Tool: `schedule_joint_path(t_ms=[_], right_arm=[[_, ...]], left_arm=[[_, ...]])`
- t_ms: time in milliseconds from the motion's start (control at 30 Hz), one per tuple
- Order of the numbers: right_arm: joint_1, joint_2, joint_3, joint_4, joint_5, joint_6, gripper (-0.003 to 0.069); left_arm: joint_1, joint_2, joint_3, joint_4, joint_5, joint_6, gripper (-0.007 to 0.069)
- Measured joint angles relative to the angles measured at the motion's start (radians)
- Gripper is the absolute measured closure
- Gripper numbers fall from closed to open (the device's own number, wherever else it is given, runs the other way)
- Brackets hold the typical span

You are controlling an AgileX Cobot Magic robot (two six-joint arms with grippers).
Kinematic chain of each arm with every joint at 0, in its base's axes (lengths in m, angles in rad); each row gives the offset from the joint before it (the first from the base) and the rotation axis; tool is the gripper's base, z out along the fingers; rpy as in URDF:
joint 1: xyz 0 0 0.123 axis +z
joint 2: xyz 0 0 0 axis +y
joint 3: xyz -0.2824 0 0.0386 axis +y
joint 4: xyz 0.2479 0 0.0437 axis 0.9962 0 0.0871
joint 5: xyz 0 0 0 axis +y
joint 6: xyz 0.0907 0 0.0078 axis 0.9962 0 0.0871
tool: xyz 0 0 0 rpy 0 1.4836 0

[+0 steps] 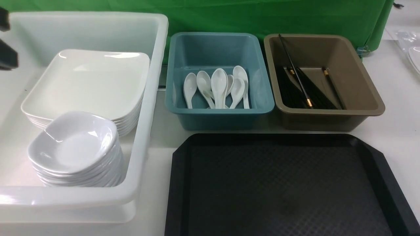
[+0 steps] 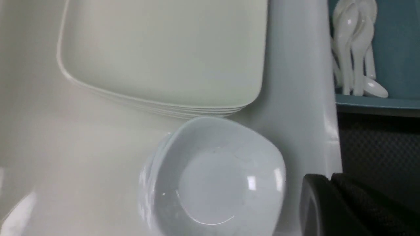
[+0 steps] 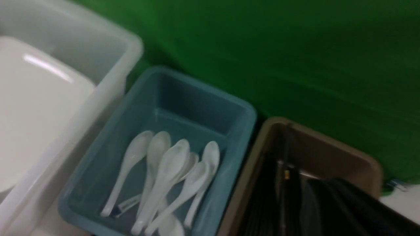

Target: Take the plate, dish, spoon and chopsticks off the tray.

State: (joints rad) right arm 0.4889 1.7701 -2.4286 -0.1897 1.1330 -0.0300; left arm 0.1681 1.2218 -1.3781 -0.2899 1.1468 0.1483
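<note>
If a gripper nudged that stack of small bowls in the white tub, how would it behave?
The bowls look glossy, so fingers would probably slip on them. The stack leans slightly, so its top bowl may slide off. The white tub's wall beside it should stop it toppling far.

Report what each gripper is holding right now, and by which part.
Nothing is held. The left gripper is shut with nothing between its fingers, above the white bin. The right gripper is shut too, over the brown bin.

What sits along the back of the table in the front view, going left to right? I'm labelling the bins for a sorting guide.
White tub holding the stacked plates and bowls → blue bin of spoons → brown bin of chopsticks.
</note>
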Motion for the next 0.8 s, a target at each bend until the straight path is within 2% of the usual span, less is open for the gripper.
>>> schedule_joint_path(t_ms=[133, 233, 267, 400, 433, 500, 600, 700, 800], right_arm=[[-0.033, -0.136, 0.077, -0.012, 0.000, 0.030, 0.0633], [-0.045, -0.354, 0.262, -0.082, -0.003, 0.096, 0.0634], [-0.045, -0.393, 0.289, -0.091, -0.004, 0.102, 0.0634], [-0.045, -0.673, 0.637, -0.128, -0.112, 0.175, 0.0636], [-0.045, -0.703, 0.676, -0.129, -0.130, 0.183, 0.0636], [-0.045, -0.903, 0.925, -0.130, -0.279, 0.236, 0.0636], [-0.045, -1.132, 1.245, -0.132, -0.525, 0.274, 0.0636], [-0.045, -1.263, 1.469, -0.132, -0.725, 0.281, 0.0636], [-0.045, -1.440, 1.764, -0.127, -1.005, 0.287, 0.0636]], left_arm=[[-0.082, -0.003, 0.024, -0.004, -0.020, 0.014, 0.0615], [-0.231, -0.014, 0.077, -0.008, -0.072, 0.036, 0.0615], [-0.240, -0.016, 0.077, -0.008, -0.074, 0.036, 0.0615], [-0.404, -0.046, 0.106, -0.012, -0.128, 0.040, 0.0615], [-0.419, -0.050, 0.109, -0.012, -0.134, 0.040, 0.0615], [-0.509, -0.085, 0.131, -0.013, -0.171, 0.043, 0.0615], [-0.582, -0.151, 0.186, -0.017, -0.224, 0.032, 0.0615], [-0.606, -0.222, 0.254, -0.021, -0.286, 0.009, 0.0615], [-0.616, -0.348, 0.400, -0.023, -0.410, -0.039, 0.0615]])
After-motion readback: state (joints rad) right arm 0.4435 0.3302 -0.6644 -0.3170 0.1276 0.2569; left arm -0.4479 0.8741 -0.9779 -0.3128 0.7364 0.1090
